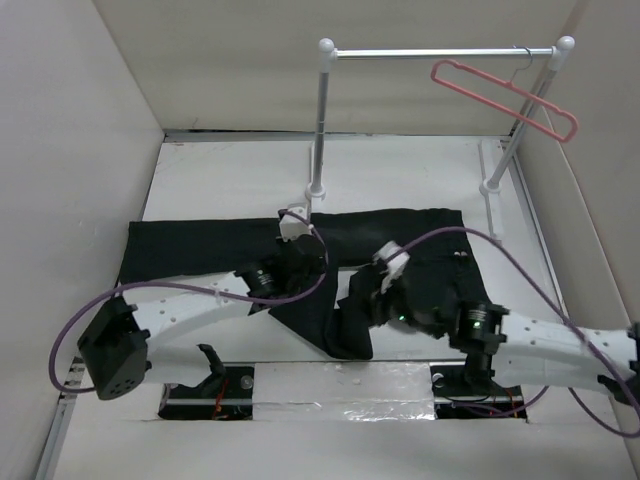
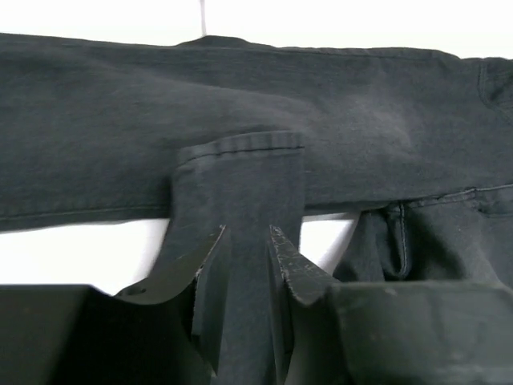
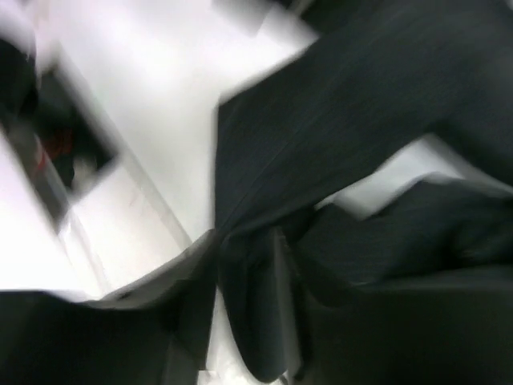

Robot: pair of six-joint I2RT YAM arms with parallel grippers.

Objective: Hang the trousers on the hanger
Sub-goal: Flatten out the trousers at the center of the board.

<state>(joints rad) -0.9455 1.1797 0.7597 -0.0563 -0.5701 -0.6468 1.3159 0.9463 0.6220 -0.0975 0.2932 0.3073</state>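
The black trousers (image 1: 400, 235) lie across the table, one leg stretched to the left and the other folded toward the front (image 1: 345, 325). My left gripper (image 1: 306, 264) is over the middle of them. In the left wrist view it (image 2: 248, 245) is slightly open over the hemmed end of a trouser leg (image 2: 240, 172), whose cloth fills the gap between the fingers. My right gripper (image 1: 362, 300) is at the folded leg. In the blurred right wrist view it (image 3: 244, 241) is closing on a fold of the trousers (image 3: 337, 104) between the jaws. The pink hanger (image 1: 505, 98) hangs from the rail's right end.
A white rail (image 1: 440, 53) on two posts stands at the back, its left post (image 1: 320, 130) just behind the trousers. White walls close in both sides. A shiny foil strip (image 1: 340, 388) runs along the near edge between the arm bases.
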